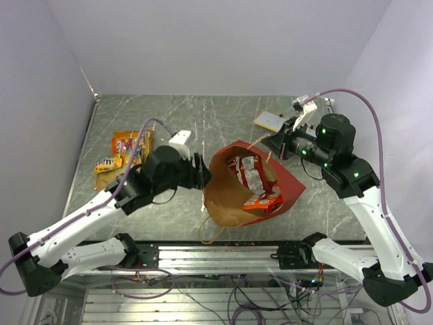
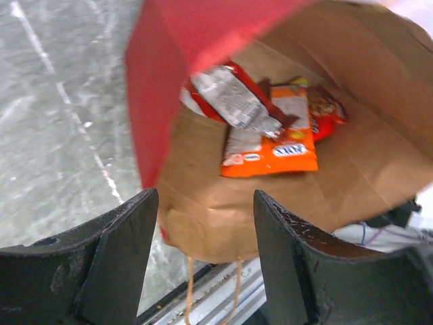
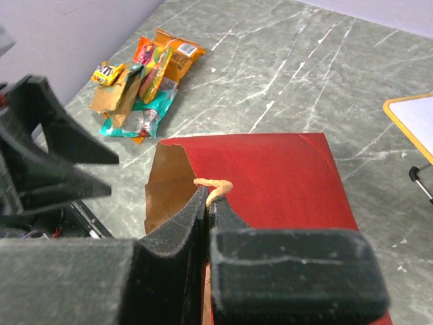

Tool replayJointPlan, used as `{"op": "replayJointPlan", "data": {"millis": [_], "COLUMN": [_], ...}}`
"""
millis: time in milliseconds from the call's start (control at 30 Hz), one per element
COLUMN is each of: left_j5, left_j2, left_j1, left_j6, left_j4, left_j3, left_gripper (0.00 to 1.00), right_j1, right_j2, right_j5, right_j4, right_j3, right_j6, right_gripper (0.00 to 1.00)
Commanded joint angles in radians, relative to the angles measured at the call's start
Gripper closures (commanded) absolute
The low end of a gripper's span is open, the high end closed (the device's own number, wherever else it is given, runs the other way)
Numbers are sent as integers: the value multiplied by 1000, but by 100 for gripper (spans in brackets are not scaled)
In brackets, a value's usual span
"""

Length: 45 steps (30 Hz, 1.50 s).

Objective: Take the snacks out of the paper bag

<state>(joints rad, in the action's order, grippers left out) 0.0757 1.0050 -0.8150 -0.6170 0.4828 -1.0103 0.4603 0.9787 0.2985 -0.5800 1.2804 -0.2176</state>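
Left pincer (image 2: 203,200) open at paper bag (image 1: 226,196) mouth; right pincer (image 3: 208,203) clamps its handle (image 3: 213,183); snacks (image 2: 270,145) inside partly hidden.

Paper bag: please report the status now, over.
Left tool open, empty, at paper bag mouth. Right tool shut on bag handle. Snack packets inside; snack pile out on table. Mouth unobstructed.

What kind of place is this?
Likely a robotics lab test cell: left arm and right arm bolted to a metal rail, grey marbled table boxed in by plain white walls, loose cables underneath.
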Motion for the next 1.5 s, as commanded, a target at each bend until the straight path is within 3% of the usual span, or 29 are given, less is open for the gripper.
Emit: {"op": "replayJointPlan", "data": {"millis": [0, 133, 233, 600, 867, 1233, 1400, 1467], "left_j5": [150, 300, 301, 300, 321, 307, 244, 235], "left_j2": [-45, 41, 166, 579, 703, 906, 929, 922], "left_j1": [-183, -450, -505, -484, -440, -380, -339, -333], "left_j6": [25, 205, 347, 612, 690, 824, 812, 805], "left_j4": [-211, -321, -380, -573, -776, -819, -785, -764], "left_j3": [69, 95, 78, 1, 35, -125, -206, -220], "left_gripper": [33, 26, 27, 28, 19, 20, 30, 44], "right_j1": [0, 0, 1, 1, 1, 1, 1, 1], "right_j2": [-18, -14, -4, 11, 17, 17, 13, 9], "right_j5": [10, 18, 24, 32, 38, 56, 55, 47], "right_j4": [21, 29, 24, 6, -3, -10, -17, -20], "right_j3": [-7, -11, 1, 23, 30, 35, 39, 41], "right_j6": [-13, -27, -31, -43, -38, -56, -67, -63], "right_gripper": [100, 100, 100, 100, 100, 100, 100, 100]}}
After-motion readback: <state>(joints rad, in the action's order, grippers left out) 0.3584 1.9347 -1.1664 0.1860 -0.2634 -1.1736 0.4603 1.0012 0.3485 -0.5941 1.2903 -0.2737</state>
